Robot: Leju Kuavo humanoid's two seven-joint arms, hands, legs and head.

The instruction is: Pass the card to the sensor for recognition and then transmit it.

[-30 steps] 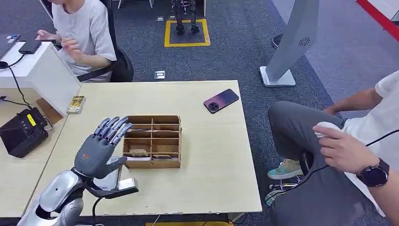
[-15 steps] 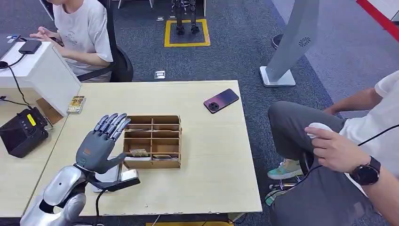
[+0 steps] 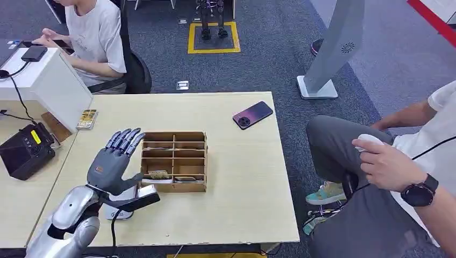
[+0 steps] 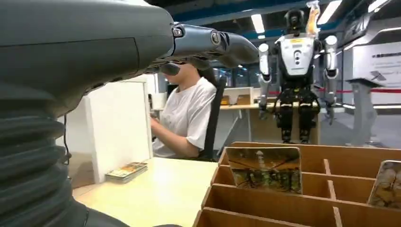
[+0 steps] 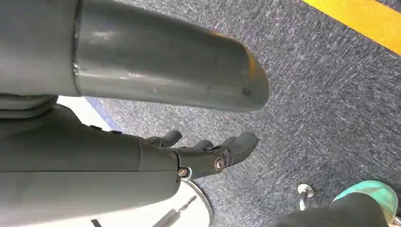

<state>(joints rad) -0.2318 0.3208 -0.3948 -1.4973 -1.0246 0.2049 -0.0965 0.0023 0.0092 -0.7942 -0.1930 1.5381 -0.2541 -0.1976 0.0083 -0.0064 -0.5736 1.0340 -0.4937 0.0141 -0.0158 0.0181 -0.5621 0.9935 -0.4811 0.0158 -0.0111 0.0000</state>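
Observation:
My left hand (image 3: 113,164) hovers over the table just left of the wooden divider box (image 3: 175,161), fingers spread and straight, holding nothing. In the left wrist view the same hand (image 4: 94,61) reaches above the box (image 4: 283,203). A picture card (image 3: 158,174) stands in a front-left slot, seen close in the wrist view as card (image 4: 265,169). A second card (image 3: 185,178) stands in the neighbouring slot, and shows at the frame edge as card (image 4: 387,184). A flat white device (image 3: 119,212) lies on the table under my wrist. My right hand (image 5: 208,153) hangs over the carpet, fingers loosely bent, empty.
A black box-shaped device (image 3: 24,152) and a white cabinet (image 3: 48,80) stand at the left. A small card stack (image 3: 86,119) and a phone (image 3: 253,114) lie on the table. One person sits behind the cabinet, another at the right edge.
My left hand has shifted slightly left and away from me beside the box, still spread and empty. The seated person's hand at the right has moved a little.

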